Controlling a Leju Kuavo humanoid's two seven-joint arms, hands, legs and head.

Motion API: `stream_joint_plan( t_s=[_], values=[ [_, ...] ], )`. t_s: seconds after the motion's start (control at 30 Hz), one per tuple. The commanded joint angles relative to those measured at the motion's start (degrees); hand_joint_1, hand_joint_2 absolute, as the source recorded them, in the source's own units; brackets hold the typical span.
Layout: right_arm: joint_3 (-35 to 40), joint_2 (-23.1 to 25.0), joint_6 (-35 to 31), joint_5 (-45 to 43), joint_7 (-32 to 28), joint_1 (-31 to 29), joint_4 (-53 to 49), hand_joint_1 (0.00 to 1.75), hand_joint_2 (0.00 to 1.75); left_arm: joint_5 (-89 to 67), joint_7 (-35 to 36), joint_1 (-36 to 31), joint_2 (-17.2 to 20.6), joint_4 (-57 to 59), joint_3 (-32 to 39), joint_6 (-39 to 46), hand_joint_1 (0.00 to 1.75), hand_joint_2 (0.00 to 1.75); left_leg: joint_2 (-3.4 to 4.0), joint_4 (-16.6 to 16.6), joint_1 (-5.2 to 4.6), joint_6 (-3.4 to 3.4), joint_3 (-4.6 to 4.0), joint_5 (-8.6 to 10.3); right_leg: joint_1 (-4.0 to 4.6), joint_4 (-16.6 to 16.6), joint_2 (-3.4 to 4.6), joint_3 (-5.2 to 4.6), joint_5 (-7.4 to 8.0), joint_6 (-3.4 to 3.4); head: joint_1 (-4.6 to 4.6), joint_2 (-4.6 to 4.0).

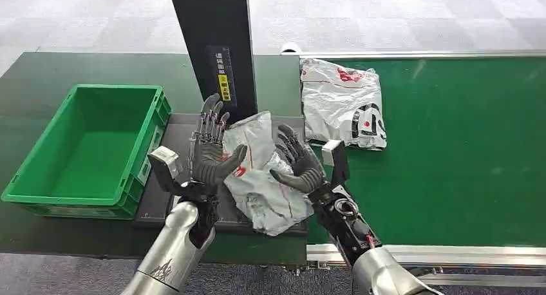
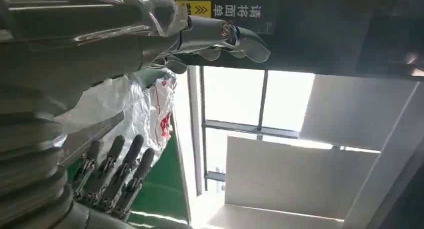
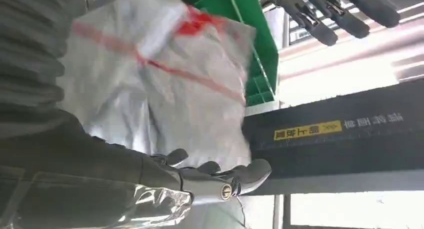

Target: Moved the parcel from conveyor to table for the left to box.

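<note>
The belt (image 1: 451, 147) carries a second parcel (image 1: 343, 102); the green bin (image 1: 90, 147) sits left. A parcel (image 1: 261, 172) lies on the dark tray (image 1: 174, 198) between my hands: left (image 1: 211, 150) and right (image 1: 297, 163), fingers spread, flanking it, gripping nothing.
</note>
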Motion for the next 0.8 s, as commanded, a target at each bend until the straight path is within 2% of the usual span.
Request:
stream_joint_plan(
  t_s=[0.03,0.17,0.3,0.4,0.8],
  values=[
    [-2.6,-2.4,-0.9,-1.2,-0.2,0.4,-4.4,0.00,1.75,-0.4,0.6,-1.0,0.8,2.9,1.8,0.2,0.00,1.75,-0.07,0.0,0.01,0.01,0.19,-0.05,0.02,-0.1,-0.04,0.21,-0.06,-0.05,0.02,0.02],
    [-3.1,-4.3,-5.8,-0.3,-0.7,1.7,-9.5,0.00,1.75,-0.7,0.7,-1.1,1.2,3.6,1.8,0.2,0.00,1.75,-0.06,-0.1,0.00,0.01,0.13,-0.02,0.01,-0.1,-0.06,0.15,-0.04,-0.04,0.00,0.00],
    [-3.9,-6.1,-7.1,0.4,-0.8,2.9,-11.8,0.00,1.75,-3.2,0.9,-1.2,1.9,5.1,0.4,0.5,0.00,1.75,-0.11,0.0,0.00,0.01,0.12,-0.01,0.00,-0.1,-0.08,0.15,-0.03,-0.03,0.02,0.02],
    [-5.7,-7.0,-9.5,0.5,-1.2,4.1,-11.9,0.00,1.75,-7.8,1.3,-1.1,2.3,6.2,-0.2,4.0,0.00,1.75,-0.16,-0.1,0.00,0.01,0.15,0.00,0.00,-0.1,-0.14,0.19,-0.04,-0.03,0.00,0.02],
    [-6.0,-6.9,-10.0,0.6,-1.3,4.1,-11.9,0.00,1.75,-8.0,1.3,-1.1,2.2,6.2,0.1,4.0,0.00,1.75,-0.03,0.0,0.01,0.01,0.19,-0.06,0.02,-0.1,-0.02,0.20,-0.05,-0.05,0.00,0.02]
  ],
)
